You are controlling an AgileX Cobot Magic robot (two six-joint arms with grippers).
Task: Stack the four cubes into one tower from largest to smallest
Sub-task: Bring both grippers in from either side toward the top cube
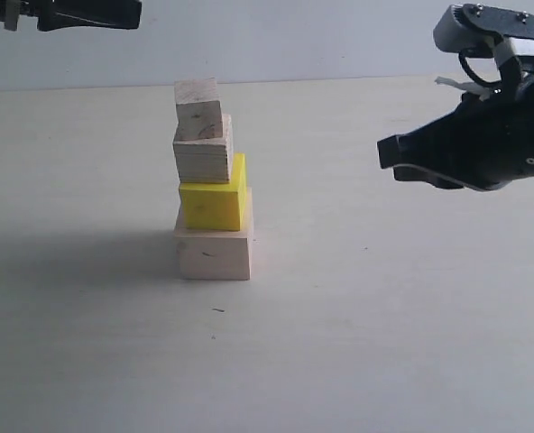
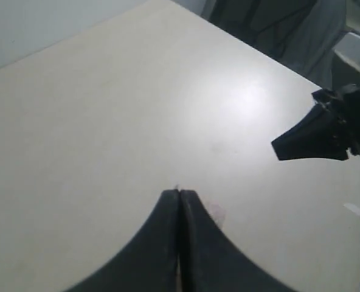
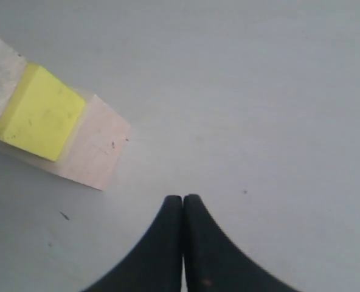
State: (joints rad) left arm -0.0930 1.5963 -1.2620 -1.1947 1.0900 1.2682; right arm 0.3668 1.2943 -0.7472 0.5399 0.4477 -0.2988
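A four-cube tower stands on the table left of centre in the exterior view. The large pale wood cube (image 1: 215,253) is the base, the yellow cube (image 1: 213,203) sits on it, the medium wood cube (image 1: 203,151) on that, and the small wood cube (image 1: 199,107) on top, slightly askew. My right gripper (image 1: 382,153) hovers to the right of the tower, shut and empty, well apart from it. Its wrist view shows the yellow cube (image 3: 41,115) on the large cube (image 3: 93,149). My left gripper (image 2: 179,192) is shut and empty, high at the top left (image 1: 136,13).
The pale table (image 1: 384,316) spreads around the tower. In the left wrist view the right arm's black gripper (image 2: 317,134) shows near the table's far edge, with dark shapes beyond it.
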